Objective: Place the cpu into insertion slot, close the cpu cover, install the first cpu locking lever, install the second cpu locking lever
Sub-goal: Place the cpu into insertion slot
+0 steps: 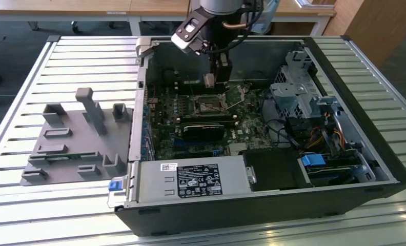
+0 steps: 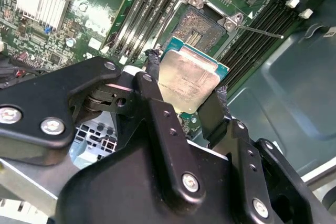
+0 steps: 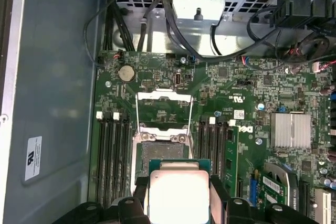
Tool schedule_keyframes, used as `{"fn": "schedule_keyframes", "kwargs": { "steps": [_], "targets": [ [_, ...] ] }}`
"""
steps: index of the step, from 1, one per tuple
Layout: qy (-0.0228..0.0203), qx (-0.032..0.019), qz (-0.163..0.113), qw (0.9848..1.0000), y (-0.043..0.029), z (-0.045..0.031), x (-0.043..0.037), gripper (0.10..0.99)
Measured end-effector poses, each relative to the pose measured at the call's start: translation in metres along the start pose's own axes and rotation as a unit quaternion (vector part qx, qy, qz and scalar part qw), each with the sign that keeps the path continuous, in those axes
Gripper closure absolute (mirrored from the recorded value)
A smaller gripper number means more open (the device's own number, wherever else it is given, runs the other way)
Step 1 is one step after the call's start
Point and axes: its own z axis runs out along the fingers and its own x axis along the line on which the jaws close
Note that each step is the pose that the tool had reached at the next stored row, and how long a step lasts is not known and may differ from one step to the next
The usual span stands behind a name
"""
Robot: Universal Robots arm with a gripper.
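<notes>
My gripper hangs inside the open computer case, shut on the cpu. The chip is a flat square with a silvery-grey top, pinched at two opposite edges by the black fingers. It hovers a little above the motherboard, just beside the insertion slot, a dark square socket with a silver rim. In the first wrist view the cpu hides part of the insertion slot. The cpu cover is flipped open beyond the socket. A thin locking lever sticks out sideways.
Long black memory slots flank the socket on both sides. A finned heatsink and a black card sit nearby. A drive cage and cables fill the exterior view's right. A grey parts fixture stands on the slatted table.
</notes>
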Motion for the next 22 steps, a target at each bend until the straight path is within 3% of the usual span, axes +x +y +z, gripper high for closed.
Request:
{"fn": "schedule_keyframes", "kwargs": {
  "steps": [6, 17, 22],
  "targets": [
    [-0.0003, -0.0001, 0.005, 1.0, -0.0003, 0.0059, 0.005, 0.545],
    [-0.0005, -0.0004, 0.005, 1.0, -0.0013, 0.0245, 0.0096, 0.545],
    [-0.0013, -0.0038, 0.005, 1.0, -0.0018, 0.0313, 0.0097, 0.545]
  ]
}}
